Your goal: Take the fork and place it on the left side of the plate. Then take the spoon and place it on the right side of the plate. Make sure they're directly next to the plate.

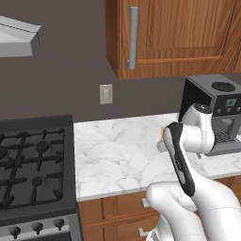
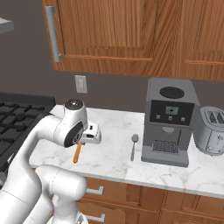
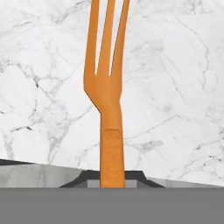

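The fork runs up the middle of the hand view, its handle dropping between the dark finger tips at the bottom edge and its tines reaching the top of the frame over white marble; in the right base view the same orange strip hangs below the end effector at the centre left of the frame, slanting down toward the surface. I judge the end effector to be clenched on the fork handle, though the finger pads themselves are mostly hidden and I cannot tell whether the lower tip touches the marble. The fork looks slim, stiff and light, so it should carry easily; being narrow and smooth, it could twist in the grip if held near one end, and a hold around mid-handle seems the safest place. The spoon lies flat on the surface just right of centre in the right base view, bowl toward the wall, close beside the coffee machine; it looks thin, low and metallic, likely slippery, and best pinched across its narrow stem. A toaster sits at the right edge. Nothing here serves as a container holding anything that I can see; the coffee machine's tray area looks bare.
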